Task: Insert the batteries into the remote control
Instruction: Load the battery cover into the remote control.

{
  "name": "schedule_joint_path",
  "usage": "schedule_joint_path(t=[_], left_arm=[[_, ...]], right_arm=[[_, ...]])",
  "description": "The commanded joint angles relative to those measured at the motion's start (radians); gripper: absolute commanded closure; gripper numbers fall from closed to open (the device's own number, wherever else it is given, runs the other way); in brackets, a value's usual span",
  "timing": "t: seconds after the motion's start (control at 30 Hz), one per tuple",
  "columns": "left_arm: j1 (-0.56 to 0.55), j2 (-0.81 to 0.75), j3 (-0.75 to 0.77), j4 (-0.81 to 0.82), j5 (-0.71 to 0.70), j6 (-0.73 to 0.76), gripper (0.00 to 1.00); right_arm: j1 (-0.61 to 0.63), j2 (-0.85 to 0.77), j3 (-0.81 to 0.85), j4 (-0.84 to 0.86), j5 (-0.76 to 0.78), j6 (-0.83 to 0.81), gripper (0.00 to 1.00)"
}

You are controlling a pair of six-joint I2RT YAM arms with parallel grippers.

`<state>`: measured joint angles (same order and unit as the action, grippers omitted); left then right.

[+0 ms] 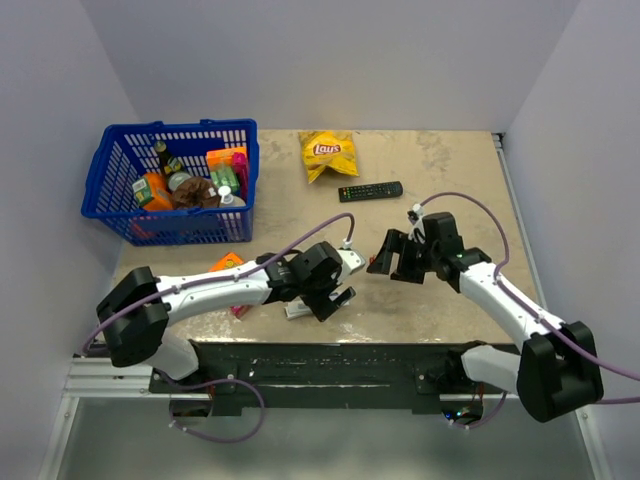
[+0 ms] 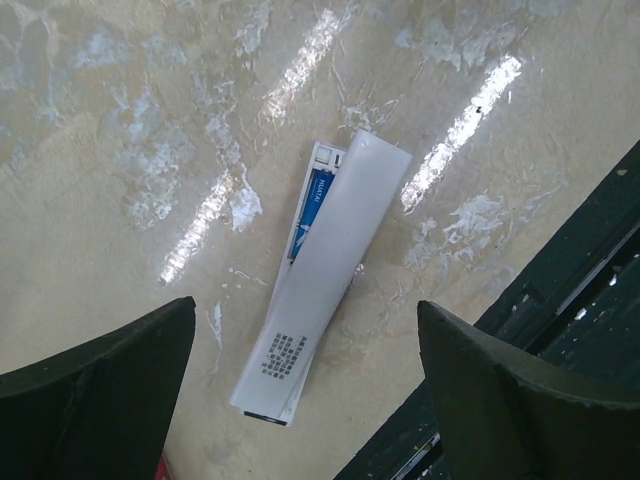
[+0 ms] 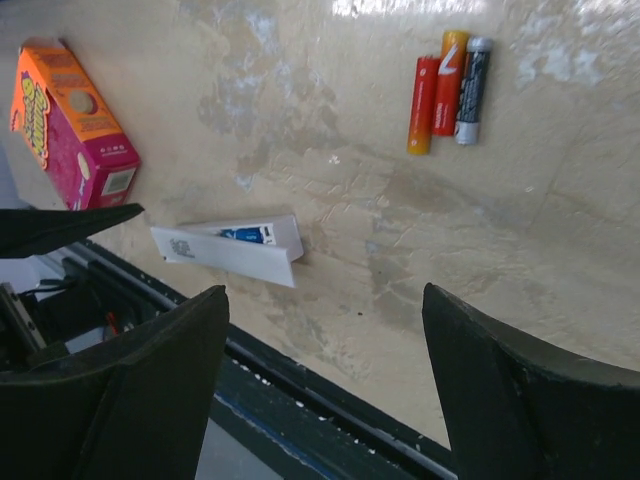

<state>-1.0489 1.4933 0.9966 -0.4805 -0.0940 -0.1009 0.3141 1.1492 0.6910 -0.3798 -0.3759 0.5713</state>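
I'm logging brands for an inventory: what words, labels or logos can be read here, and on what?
"Lay's": on the yellow chip bag.
Blue battery: white lettering, too blurred to read.
Back strip lying over it: a grey block of print, too small to read.
Orange and pink box: print too blurred.
Loose batteries: markings unreadable.

Most of the blue battery out of sight beneath the skewed white back strip of the remote control.

The remote control is white with a grey dotted patch; the batteries are red-orange and grey-black; the counter is mottled beige.
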Motion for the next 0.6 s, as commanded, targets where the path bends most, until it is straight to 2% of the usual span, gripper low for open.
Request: schedule_joint_path(t=[0.0,0.3,0.57], left_arm=[[-0.003,0.021,-0.041,0.065,-0.007,-0.034,0.05],[-0.003,0.094,-0.078,0.065,-0.079,-0.066,0.15],[-0.003,0.119,-0.087,0.060,-0.085,-0.108,0.22]], right_arm=[[0.002,0.021,-0.070,0.133,-0.139,0.079,0.20],[0.039,0.145,-0.100,0.205,-0.244,0.085,0.30],[0.098,0.227,-0.100,0.251,-0.268,0.091,0.32]])
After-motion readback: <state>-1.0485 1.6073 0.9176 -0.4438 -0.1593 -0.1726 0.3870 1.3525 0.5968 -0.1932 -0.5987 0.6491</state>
